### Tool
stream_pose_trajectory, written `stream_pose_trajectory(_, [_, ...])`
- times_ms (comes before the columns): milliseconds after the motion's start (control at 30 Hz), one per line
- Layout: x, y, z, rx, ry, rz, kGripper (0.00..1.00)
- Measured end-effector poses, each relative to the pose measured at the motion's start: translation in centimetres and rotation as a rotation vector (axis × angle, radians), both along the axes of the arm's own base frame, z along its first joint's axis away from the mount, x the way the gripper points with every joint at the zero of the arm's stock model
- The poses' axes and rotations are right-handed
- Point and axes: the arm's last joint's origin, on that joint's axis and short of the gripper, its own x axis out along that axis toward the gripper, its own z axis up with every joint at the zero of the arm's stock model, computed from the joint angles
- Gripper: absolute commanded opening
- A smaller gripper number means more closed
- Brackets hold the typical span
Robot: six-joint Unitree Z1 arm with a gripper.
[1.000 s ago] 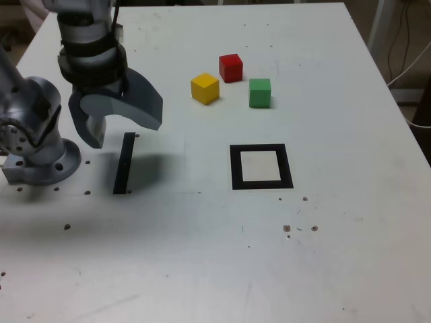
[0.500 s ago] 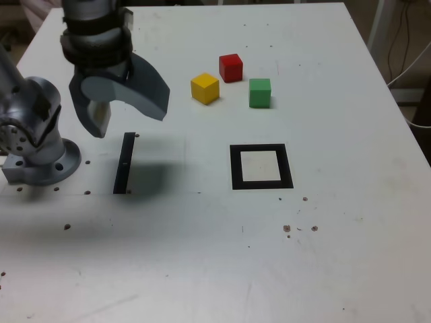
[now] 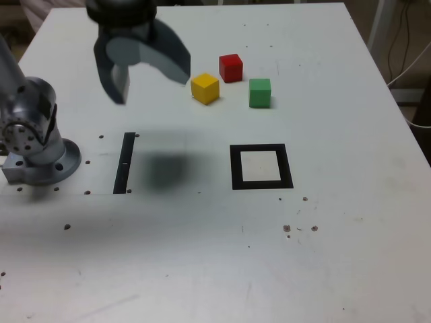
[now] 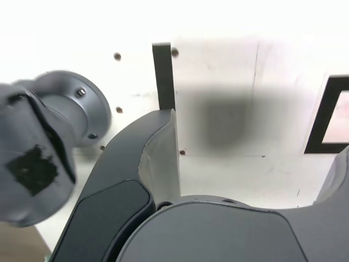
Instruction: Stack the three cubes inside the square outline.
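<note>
Exterior view: we see the gripper (image 3: 149, 75) raised above the bench (image 3: 202, 256), jaws wide and empty, just beside the yellow cube (image 3: 205, 88).

1. A white table (image 3: 323, 269) fills most of the exterior view; its top is scuffed and dotted with small dark specks and holes.
2. A thin black strip (image 3: 124, 163) lies flat on the table, towards the exterior view's left. It also shows in the wrist view (image 4: 163, 75).
3. White cables (image 3: 409, 47) hang beyond the table's edge at the exterior view's right.
</note>
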Motion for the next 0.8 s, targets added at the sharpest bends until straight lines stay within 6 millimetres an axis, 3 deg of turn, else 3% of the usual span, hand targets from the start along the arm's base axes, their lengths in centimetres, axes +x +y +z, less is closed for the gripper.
stream_pose_trajectory(333, [2.6, 4.4, 3.7, 0.012, -0.018, 0.024, 1.00])
stream_pose_trajectory(433, [3.7, 6.7, 4.0, 0.031, 0.004, 0.047, 1.00])
stream_pose_trajectory(800, [6.5, 12.2, 4.0, 0.045, 0.027, 0.076, 1.00])
